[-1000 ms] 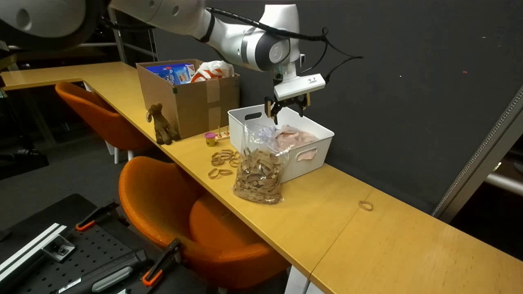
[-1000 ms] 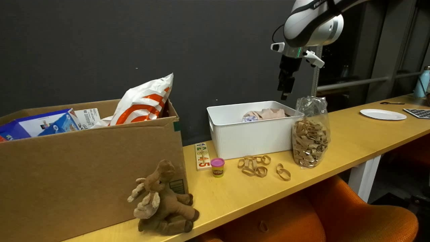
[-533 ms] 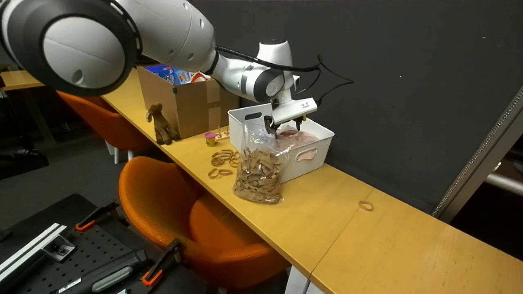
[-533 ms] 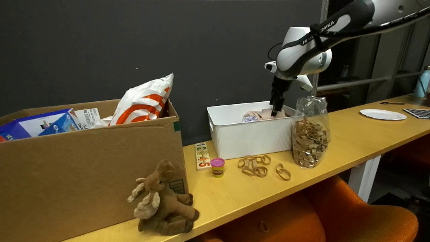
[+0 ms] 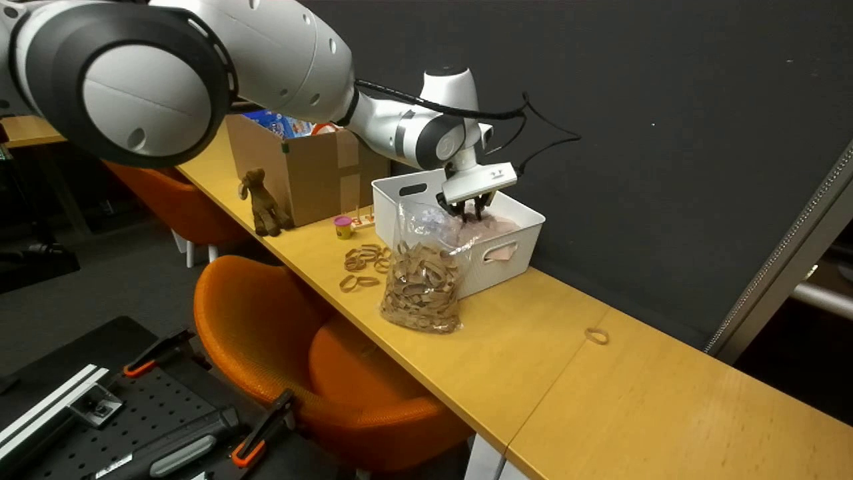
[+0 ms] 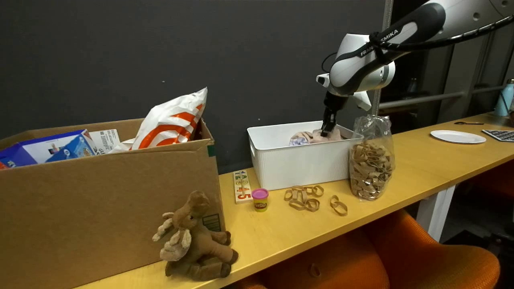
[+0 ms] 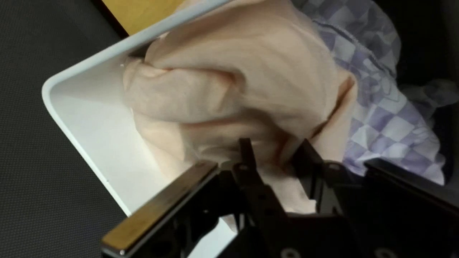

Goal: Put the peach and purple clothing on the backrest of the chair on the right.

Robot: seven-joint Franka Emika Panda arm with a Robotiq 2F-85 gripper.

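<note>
The peach and purple clothing lies crumpled in a white bin (image 5: 500,273): peach cloth (image 7: 251,64) fills the corner, with purple-and-white checked cloth (image 7: 380,118) beside it. My gripper (image 7: 275,141) points down into the bin, seen also in both exterior views. Its fingertips reach the peach cloth and stand partly apart, with a peach fold between them; no firm pinch shows. Of two orange chairs in an exterior view, the chair on the right (image 5: 240,327) stands at the table's front, its backrest turned away from the table.
A clear bag of brown bands (image 5: 423,293) stands against the bin's front. A large cardboard box (image 6: 100,216), a plush moose (image 6: 200,241), a Play-Doh tub (image 6: 260,200) and loose bands (image 6: 305,198) share the table (image 5: 566,373). A dark wall rises behind.
The arm has come down from above the bin, bringing the gripper to the peach cloth. Since half a second ago, its fingers have drawn closer together and the cloth has bunched slightly.
</note>
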